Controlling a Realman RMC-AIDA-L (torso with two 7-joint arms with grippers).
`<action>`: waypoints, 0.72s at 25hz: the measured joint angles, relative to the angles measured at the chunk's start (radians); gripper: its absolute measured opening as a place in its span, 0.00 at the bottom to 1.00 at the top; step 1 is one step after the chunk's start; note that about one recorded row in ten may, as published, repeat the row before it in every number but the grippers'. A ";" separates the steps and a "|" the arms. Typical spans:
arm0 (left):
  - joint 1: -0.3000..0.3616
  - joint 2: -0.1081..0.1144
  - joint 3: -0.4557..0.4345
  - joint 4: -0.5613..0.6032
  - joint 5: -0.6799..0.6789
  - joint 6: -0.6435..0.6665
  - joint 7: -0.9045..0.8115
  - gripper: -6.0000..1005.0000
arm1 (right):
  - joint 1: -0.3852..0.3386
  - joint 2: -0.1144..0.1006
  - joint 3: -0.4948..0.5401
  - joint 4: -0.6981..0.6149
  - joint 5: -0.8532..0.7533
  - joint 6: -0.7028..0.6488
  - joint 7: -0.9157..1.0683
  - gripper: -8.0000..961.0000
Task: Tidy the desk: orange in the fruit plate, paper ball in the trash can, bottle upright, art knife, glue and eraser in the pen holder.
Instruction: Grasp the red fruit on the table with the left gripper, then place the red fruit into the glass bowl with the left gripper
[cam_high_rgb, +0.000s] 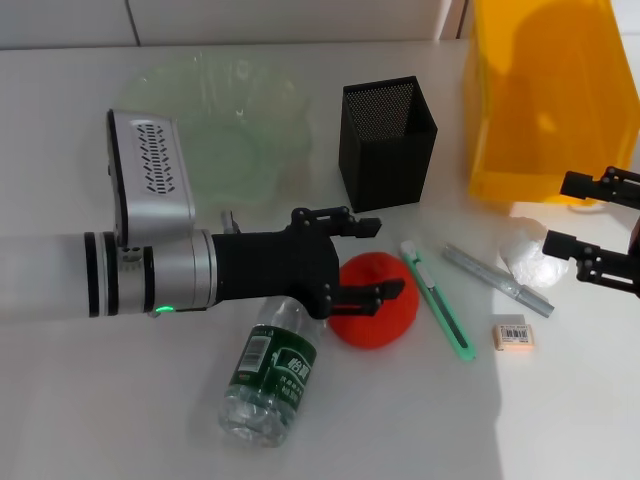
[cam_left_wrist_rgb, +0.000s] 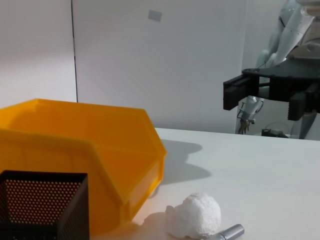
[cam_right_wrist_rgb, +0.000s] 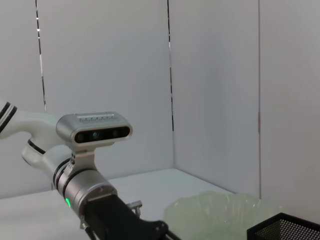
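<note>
Head view steeply downward; wrist views level, opposed, sharing pen holder (cam_high_rgb: 387, 140).

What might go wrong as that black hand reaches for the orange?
The left hand is open over the orange, which is round and may roll away if nudged. The lying bottle sits close beside it and might get bumped by the arm. The art knife lies just past the orange and may be pushed aside.

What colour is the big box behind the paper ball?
The bin is bright yellow-orange. The head view shows it best, behind the white paper ball.
</note>
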 joint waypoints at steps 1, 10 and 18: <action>-0.002 0.000 0.014 -0.001 0.000 -0.015 -0.007 0.71 | 0.001 0.000 0.005 0.000 0.000 0.000 -0.001 0.71; -0.005 0.000 0.086 0.002 -0.005 -0.108 -0.022 0.70 | 0.021 0.001 0.032 0.000 0.001 0.008 -0.027 0.71; 0.077 -0.001 0.229 0.160 -0.104 -0.158 -0.007 0.39 | 0.028 0.002 0.035 0.000 0.009 0.011 -0.033 0.71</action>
